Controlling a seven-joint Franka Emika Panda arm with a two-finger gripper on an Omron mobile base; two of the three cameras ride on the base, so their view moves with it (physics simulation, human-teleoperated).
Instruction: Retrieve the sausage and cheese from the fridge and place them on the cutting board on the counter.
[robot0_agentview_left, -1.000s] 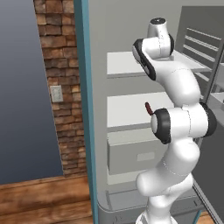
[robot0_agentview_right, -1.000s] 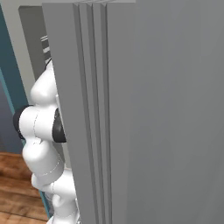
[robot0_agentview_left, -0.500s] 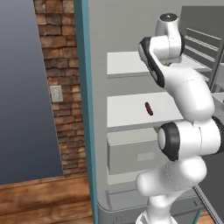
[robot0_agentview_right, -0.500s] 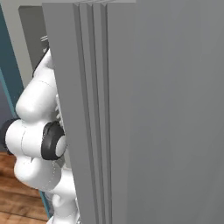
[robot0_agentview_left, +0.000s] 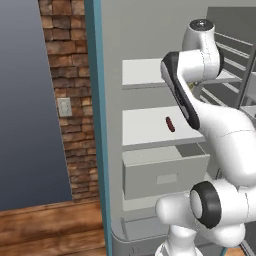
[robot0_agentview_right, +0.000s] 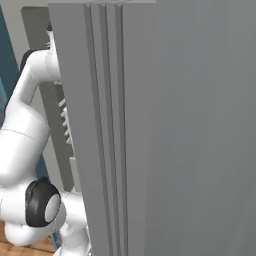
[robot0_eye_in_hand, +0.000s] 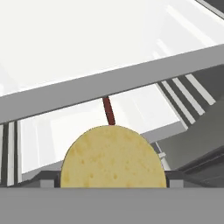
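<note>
The fridge (robot0_agentview_left: 150, 125) stood open, its teal-edged side at the left of the left base view and its grey door (robot0_agentview_right: 165, 130) taking up most of the right base view; inside were two white shelves and a pale drawer (robot0_agentview_left: 165, 172) below them; the sausage (robot0_agentview_left: 170, 124), a short dark red-brown link, lay on the lower shelf (robot0_agentview_left: 150, 127), toward its right half and back from the front edge, touching nothing else; the white arm (robot0_agentview_left: 200, 105) rose past the drawer and bent in at the level of the upper shelf (robot0_agentview_left: 145, 72), its hand hidden behind its own links in that view. In the hand view a round yellow cheese (robot0_eye_in_hand: 113, 157) with small pits sat low and centred, very close to the camera, with the grey front edge of a shelf running across above it and the sausage (robot0_eye_in_hand: 108, 111) seen as a thin dark red sliver just beyond the cheese's top; the small grey fingertips could be made out low on either side of the cheese, but whether they touched it could not be told; the jaws stood wide apart.
</note>
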